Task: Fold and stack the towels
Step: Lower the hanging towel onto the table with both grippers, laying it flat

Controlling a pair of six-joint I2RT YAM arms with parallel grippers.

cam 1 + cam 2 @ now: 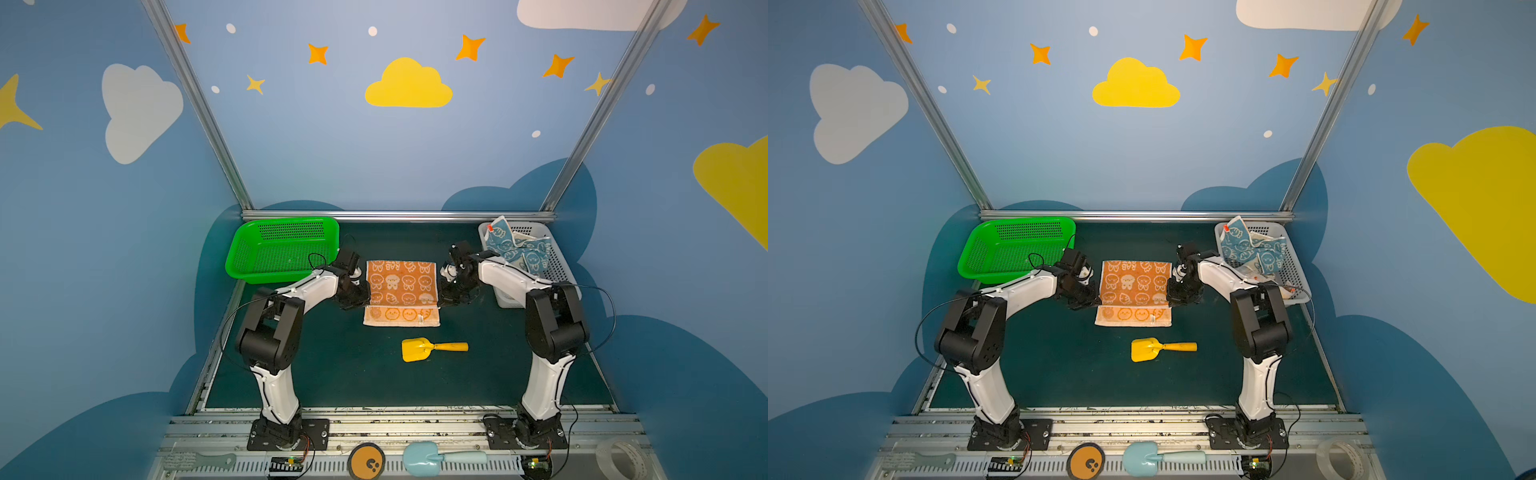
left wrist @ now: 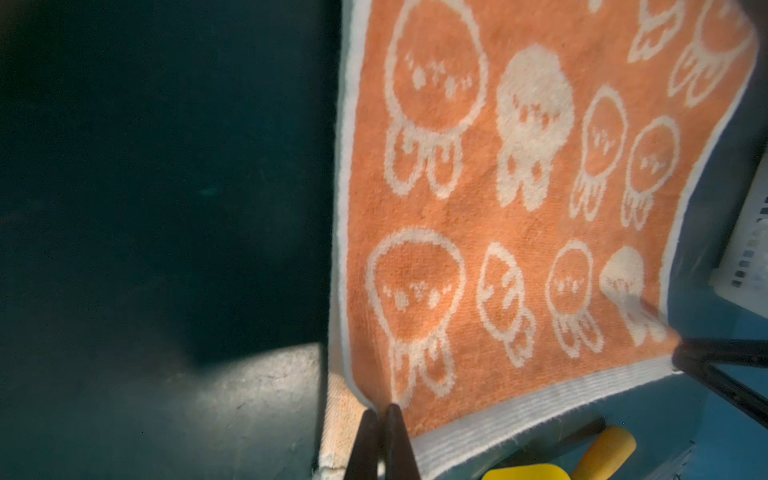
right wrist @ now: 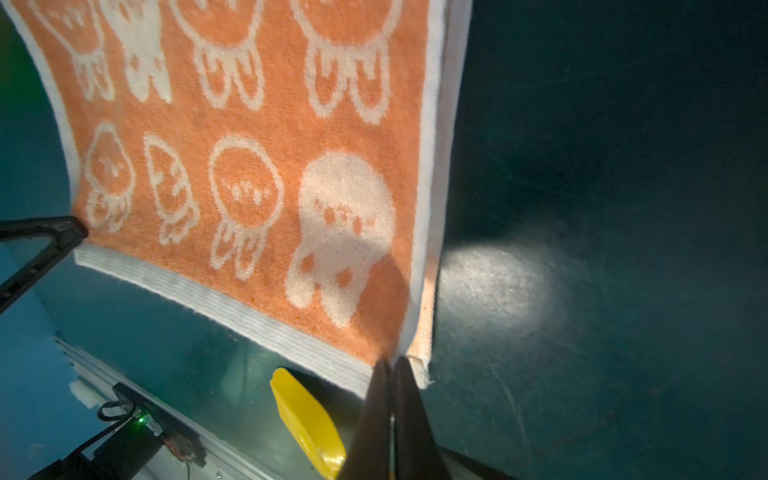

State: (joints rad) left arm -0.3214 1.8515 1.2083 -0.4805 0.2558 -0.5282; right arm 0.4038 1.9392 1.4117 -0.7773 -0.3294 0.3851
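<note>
The orange towel (image 1: 401, 286) (image 1: 1136, 286) with white cartoon faces lies in the middle of the dark mat, its upper layer folded over towards the front. A pale strip of the lower layer shows in front of it. My left gripper (image 1: 367, 305) (image 2: 380, 409) is shut on the upper layer's left corner. Shut on its right corner is my right gripper (image 1: 439, 305) (image 3: 390, 361). Both wrist views show the orange towel (image 2: 519, 208) (image 3: 249, 166) stretched between the two grips. A blue towel (image 1: 517, 249) (image 1: 1252, 249) lies crumpled in the white basket (image 1: 559, 270).
A green basket (image 1: 286, 222) stands at the back left, close to the left arm. A yellow toy shovel (image 1: 432, 348) (image 3: 307, 419) lies on the mat just in front of the towel. Tools and a tape roll (image 1: 623, 459) sit on the front rail.
</note>
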